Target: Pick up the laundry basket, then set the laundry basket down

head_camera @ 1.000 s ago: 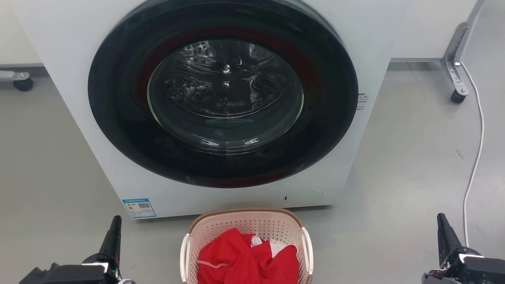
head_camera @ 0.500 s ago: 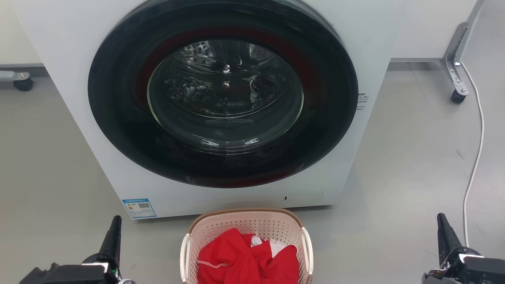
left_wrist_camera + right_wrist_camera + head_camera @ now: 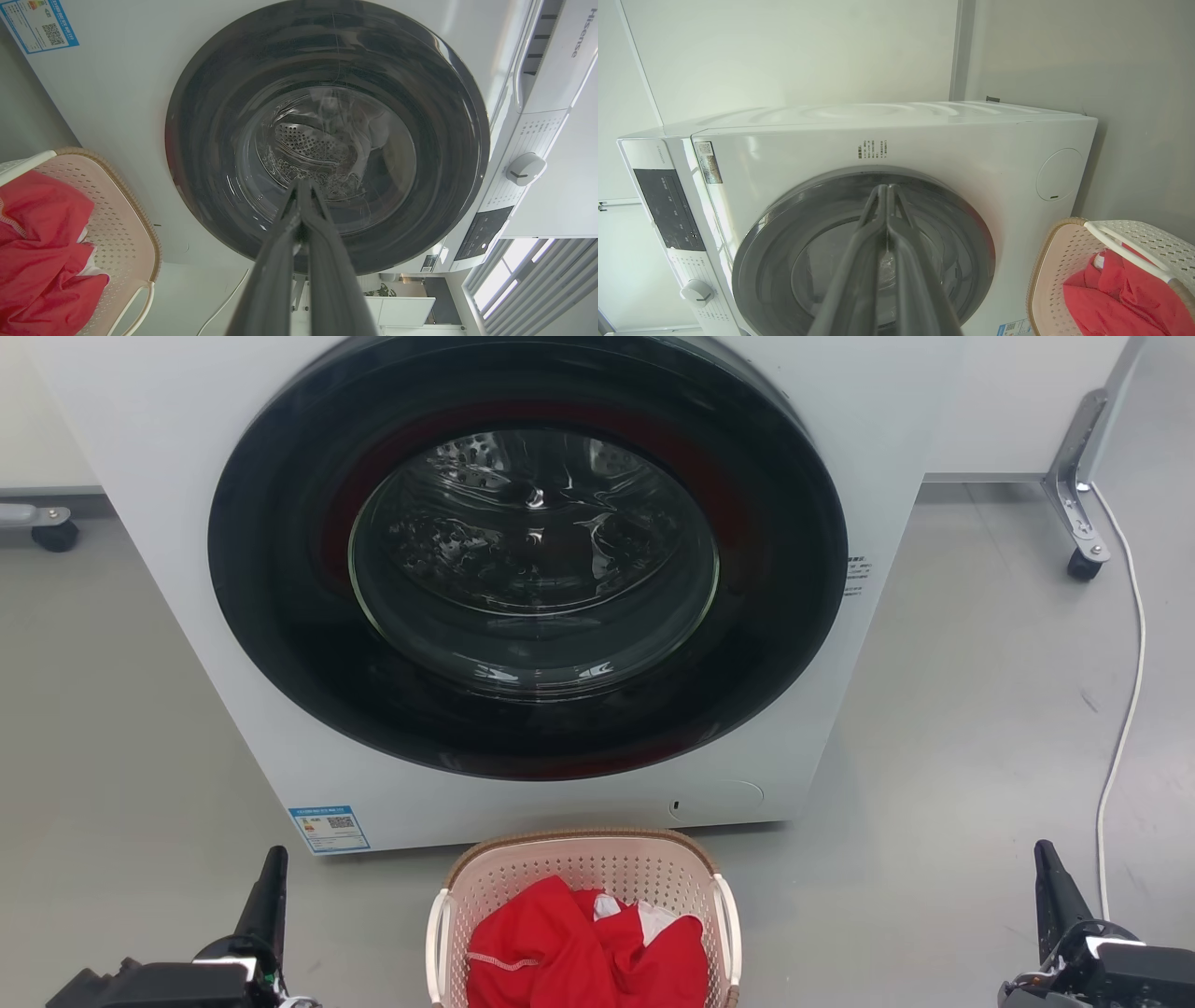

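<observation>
Before the washer (image 3: 159, 551), the laundry basket (image 3: 579, 841) holds red cloth (image 3: 560, 947), flanked by left tool (image 3: 302, 186) and right tool (image 3: 887, 189), both pinched together.

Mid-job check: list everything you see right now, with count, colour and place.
floor: one, grey, all around
washer: one, white with a dark round door, straight ahead on the floor
label: one, blue, on the washer's lower left corner
basket: one, cream with a brown rim, on the floor in front of the washer
clothes: a heap, red with some white, in the basket
cable: one, white, on the floor at the right
casters: two, black, far left and far right
left gripper: dark, shut, lower left, apart from the basket
right gripper: dark, shut, lower right, apart from the basket
</observation>
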{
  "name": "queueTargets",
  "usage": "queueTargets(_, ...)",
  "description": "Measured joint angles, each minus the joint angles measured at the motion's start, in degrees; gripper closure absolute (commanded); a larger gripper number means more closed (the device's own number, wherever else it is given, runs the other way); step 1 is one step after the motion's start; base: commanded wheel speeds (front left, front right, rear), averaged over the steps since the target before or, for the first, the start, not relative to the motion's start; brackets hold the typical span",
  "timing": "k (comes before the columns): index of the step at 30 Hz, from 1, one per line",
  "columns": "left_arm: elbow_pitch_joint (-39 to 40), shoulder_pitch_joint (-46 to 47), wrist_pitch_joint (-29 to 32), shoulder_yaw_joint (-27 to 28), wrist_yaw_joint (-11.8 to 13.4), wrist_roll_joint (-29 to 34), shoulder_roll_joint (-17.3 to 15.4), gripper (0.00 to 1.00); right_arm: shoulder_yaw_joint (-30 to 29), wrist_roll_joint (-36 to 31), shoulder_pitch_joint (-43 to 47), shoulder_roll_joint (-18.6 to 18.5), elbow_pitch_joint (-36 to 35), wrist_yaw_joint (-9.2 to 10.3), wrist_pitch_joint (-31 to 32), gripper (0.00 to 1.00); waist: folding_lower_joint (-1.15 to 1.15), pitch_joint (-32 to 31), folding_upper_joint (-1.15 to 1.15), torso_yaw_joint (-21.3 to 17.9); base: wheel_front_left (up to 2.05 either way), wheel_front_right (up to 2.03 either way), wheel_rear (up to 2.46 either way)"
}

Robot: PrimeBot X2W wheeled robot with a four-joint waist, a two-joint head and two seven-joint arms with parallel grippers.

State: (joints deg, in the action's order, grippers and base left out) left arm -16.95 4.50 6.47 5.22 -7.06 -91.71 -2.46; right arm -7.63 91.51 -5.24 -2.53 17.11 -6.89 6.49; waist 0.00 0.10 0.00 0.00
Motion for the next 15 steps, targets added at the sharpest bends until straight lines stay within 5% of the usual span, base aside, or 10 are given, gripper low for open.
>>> queueTargets(15,0.01,0.00,0.00,0.00,0.00,0.00,0.00,1.00,0.00,0.00,0.00,0.00,0.00,0.00,0.00,1.00,0.00,0.00,0.00,0.00,0.00,0.00,0.00)
